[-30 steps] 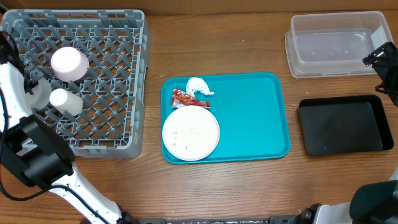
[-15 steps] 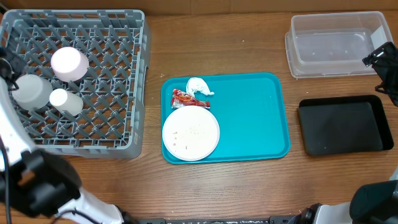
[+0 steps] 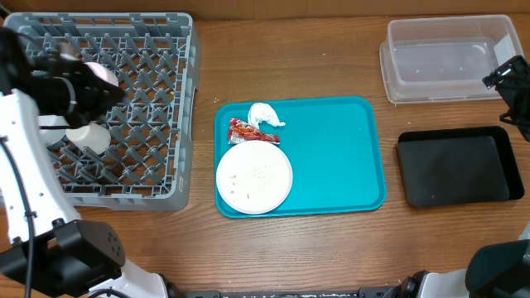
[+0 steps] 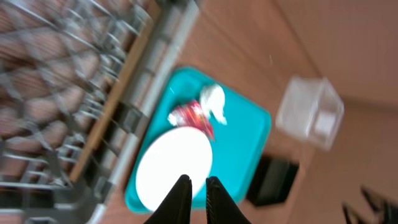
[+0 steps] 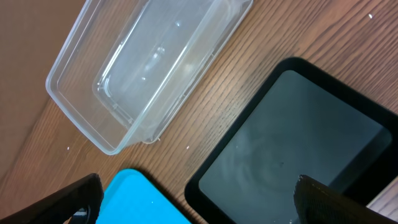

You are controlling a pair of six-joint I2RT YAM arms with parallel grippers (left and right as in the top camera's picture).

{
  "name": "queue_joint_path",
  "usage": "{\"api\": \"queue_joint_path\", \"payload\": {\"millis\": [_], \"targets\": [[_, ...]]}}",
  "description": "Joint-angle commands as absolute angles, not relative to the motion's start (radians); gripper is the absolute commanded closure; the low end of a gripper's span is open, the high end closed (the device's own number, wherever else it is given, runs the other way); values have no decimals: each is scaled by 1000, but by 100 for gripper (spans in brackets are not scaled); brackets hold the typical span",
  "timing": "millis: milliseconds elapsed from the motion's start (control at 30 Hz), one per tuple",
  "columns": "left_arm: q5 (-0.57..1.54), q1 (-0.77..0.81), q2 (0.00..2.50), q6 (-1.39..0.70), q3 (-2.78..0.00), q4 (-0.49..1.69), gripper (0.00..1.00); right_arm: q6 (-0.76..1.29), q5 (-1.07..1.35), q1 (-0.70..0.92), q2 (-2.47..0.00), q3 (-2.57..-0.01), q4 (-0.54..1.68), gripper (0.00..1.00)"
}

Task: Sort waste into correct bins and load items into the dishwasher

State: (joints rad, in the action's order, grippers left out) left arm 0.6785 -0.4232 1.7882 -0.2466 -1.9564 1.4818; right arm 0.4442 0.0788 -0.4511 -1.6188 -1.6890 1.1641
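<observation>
Above the grey plastic dish rack (image 3: 186, 108) at nine o'clock, the left gripper (image 4: 194, 190) is narrow and empty. The right gripper (image 5: 196, 183) gapes, empty. On the teal plastic tray (image 3: 331, 157), the flat round white plate (image 3: 254, 176) at seven o'clock could slip from a shallow pinch, knocking the red crinkled wrapper (image 3: 243, 129).

text: none legible | labels: none legible | red packet (image 3: 243, 129): print too small to read

Soft, even light falls from above. The overhead view is sharp, with faint shadows beside the teal tray (image 3: 331, 157). The left wrist view is smeared by motion blur, the rack (image 4: 127, 115) bars streaked. The right wrist view is crisp; the black tray (image 5: 298, 137) shows a dull sheen.
</observation>
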Motion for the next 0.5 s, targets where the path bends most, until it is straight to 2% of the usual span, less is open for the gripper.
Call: {"api": "queue_joint_path", "payload": {"millis": [0,167,233,467], "targets": [[733,-379,1792,-131,-1960,1526,88,445,79,-452,-1617,-1702,1161,0],[733,-331,1790,-34,-1960,1622,91,445,79,-452,-1617,-1702,1161,0],[732,-315,1788,6,-1959,1654,96,445,79,-452,-1617,-1702,1161,0],[686,-292,1721,38,-1945,1690,96,445,79,-452,-1617,-1702,1161,0]]}}
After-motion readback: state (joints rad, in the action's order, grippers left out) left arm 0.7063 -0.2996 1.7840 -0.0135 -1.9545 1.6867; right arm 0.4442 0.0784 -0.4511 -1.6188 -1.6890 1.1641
